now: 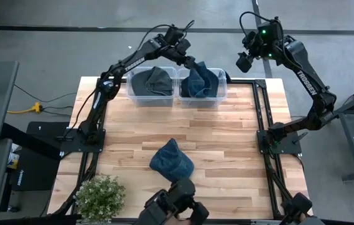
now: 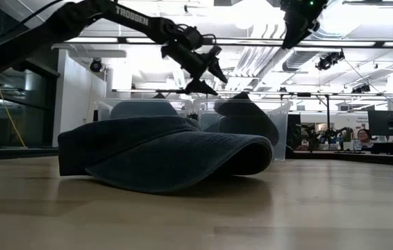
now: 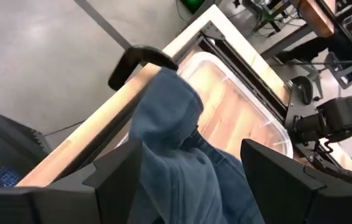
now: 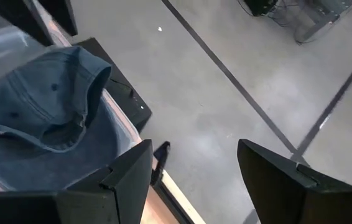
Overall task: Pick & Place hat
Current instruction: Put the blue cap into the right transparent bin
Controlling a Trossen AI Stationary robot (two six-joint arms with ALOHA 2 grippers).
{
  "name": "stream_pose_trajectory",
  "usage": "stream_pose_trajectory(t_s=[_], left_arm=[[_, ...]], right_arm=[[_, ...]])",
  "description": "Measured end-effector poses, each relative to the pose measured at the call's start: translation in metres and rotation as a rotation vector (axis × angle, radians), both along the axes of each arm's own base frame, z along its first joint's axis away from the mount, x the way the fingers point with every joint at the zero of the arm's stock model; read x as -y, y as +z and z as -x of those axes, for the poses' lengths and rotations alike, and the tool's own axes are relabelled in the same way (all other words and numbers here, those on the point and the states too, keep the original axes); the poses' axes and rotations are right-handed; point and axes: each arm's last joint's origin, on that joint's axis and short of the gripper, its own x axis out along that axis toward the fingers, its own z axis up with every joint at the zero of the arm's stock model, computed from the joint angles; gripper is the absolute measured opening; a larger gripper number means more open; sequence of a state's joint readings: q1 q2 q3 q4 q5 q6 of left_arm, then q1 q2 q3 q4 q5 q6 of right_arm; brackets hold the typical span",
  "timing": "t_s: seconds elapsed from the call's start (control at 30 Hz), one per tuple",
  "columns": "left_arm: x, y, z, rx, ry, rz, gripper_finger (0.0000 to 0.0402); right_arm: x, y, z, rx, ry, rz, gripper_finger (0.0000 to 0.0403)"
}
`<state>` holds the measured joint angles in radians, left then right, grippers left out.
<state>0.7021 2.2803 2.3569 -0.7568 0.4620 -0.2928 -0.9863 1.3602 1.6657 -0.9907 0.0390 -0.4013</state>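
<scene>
Two clear bins stand at the table's far edge. The left bin [image 1: 133, 95] holds a grey-green hat [image 1: 152, 80]. In the right bin [image 1: 222, 94] lies a blue hat [image 1: 202, 81], part of it draped over the bin's wall [image 4: 39, 106]. My left gripper [image 1: 191, 62] hangs open just above that blue hat [image 3: 170, 118], fingers on either side and clear of it in the low view [image 2: 207, 76]. Another blue hat [image 1: 171, 159] rests on its brim and crown mid-table [image 2: 162, 149]. My right gripper [image 1: 246, 61] waits open, high beyond the table's far right corner [image 4: 191, 168].
A potted plant [image 1: 100, 197] stands at the near left corner. A dark device [image 1: 174, 205] sits at the near edge. Black frame rails [image 1: 261, 112] run along the table's sides. Bare wood lies between the bins and the mid-table hat. A person [image 2: 363, 137] sits far behind.
</scene>
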Motion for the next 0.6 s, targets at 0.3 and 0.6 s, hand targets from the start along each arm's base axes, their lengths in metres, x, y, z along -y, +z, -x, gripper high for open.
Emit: stream_pose_trajectory(t_s=[0.3, 0.6], left_arm=[[0.005, 0.019, 0.013, -0.046, 0.044, -0.079, 0.0270], [0.018, 0.036, 0.027, -0.087, -0.026, -0.118, 0.0228]], right_arm=[[-0.003, 0.000, -0.004, 0.119, 0.099, -0.081, 0.0230], [-0.005, 0.000, -0.006, 0.201, 0.147, -0.144, 0.0229]])
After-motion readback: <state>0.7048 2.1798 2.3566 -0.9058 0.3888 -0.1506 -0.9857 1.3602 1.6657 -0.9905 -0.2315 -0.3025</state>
